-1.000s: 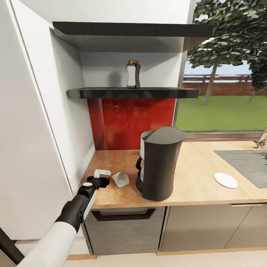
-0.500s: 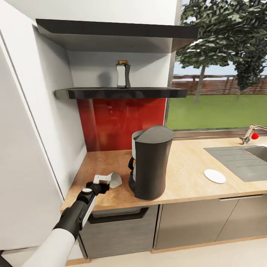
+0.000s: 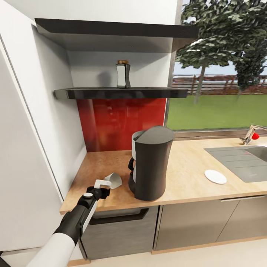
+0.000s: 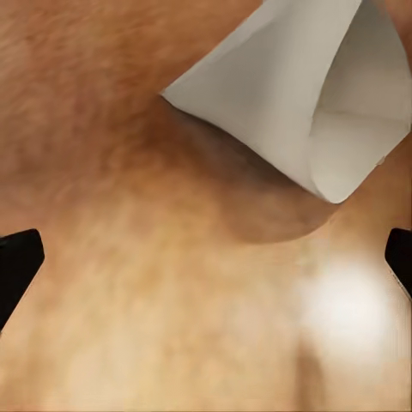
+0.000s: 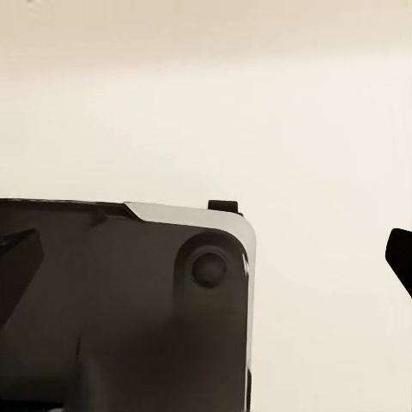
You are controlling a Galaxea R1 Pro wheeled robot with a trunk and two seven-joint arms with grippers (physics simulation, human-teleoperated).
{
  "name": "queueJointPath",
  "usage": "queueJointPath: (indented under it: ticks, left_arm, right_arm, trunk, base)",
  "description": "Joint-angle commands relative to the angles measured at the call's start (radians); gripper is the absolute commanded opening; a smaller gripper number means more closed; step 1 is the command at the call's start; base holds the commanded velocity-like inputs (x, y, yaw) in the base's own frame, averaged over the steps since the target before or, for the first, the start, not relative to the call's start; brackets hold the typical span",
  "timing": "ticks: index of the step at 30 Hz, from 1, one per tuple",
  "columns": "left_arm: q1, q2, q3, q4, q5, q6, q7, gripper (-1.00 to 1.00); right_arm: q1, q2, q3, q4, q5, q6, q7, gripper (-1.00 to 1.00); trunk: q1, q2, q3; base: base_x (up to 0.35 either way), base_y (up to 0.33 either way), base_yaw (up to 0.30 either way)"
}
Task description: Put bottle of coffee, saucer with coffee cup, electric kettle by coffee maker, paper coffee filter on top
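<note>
While left gripper (image 3: 105, 188) hovers w/ fingers spread wide, empty, over light beige wood-grain countertop (image 3: 185, 170), white thin paper cone filter (image 3: 113, 180) lies just ahead, tall dark grey coffee maker (image 3: 150, 163) beyond, right gripper's fingertips (image 5: 19, 266) apart.

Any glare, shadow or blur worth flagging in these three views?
Head view: sharp throughout, with soft reflections on the glossy red backsplash panel. Left wrist view: the white paper cone filter casts a dark shadow on the beige wood-grain countertop, with a bright glare patch nearby. Right wrist view: evenly lit, a dark rounded robot part against a plain pale background.
</note>
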Motion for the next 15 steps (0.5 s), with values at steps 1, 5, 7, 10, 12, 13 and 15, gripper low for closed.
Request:
queueJointPath:
  ticks: [1,5,7,10,12,13,15]
  left_arm:
    - [-0.001,0.000,-0.002,-0.002,-0.010,0.006,0.001,1.00]
    - [-0.001,0.000,-0.002,-0.002,-0.010,0.007,0.001,1.00]
    - [-0.001,0.000,-0.002,-0.002,-0.010,0.007,0.001,1.00]
    - [0.000,0.000,-0.002,-0.001,-0.010,0.007,0.000,1.00]
    - [0.000,0.000,-0.002,0.000,-0.009,0.007,0.000,1.00]
    - [0.000,0.000,-0.002,0.001,-0.009,0.007,0.000,1.00]
    - [0.000,0.000,-0.002,0.005,-0.009,0.007,-0.001,1.00]
  right_arm:
    - [0.000,0.000,0.000,-0.001,0.000,-0.002,0.003,1.00]
    - [0.000,0.000,0.000,0.000,0.000,-0.002,0.003,1.00]
    - [0.000,0.000,0.000,0.000,0.000,-0.002,0.003,1.00]
    - [0.000,0.000,0.000,0.000,0.000,-0.002,0.002,1.00]
    - [0.000,0.000,0.000,0.000,0.000,-0.002,0.002,1.00]
    - [0.000,0.000,0.000,0.000,0.000,-0.002,0.002,1.00]
    - [0.000,0.000,0.000,0.000,0.000,-0.002,0.002,1.00]
  trunk:
    - [0.001,-0.002,-0.002]
    - [0.001,-0.002,-0.002]
    - [0.001,-0.002,-0.002]
    - [0.001,-0.002,-0.002]
    - [0.001,-0.002,-0.002]
    - [0.001,-0.002,-0.002]
    - [0.001,-0.002,-0.002]
  base:
    - [0.179,0.000,0.000]
    - [0.154,0.000,0.000]
    - [0.050,0.000,0.000]
    - [0.015,0.000,0.000]
    - [0.005,0.000,0.000]
    - [0.003,0.000,0.000]
    - [0.017,-0.011,0.000]
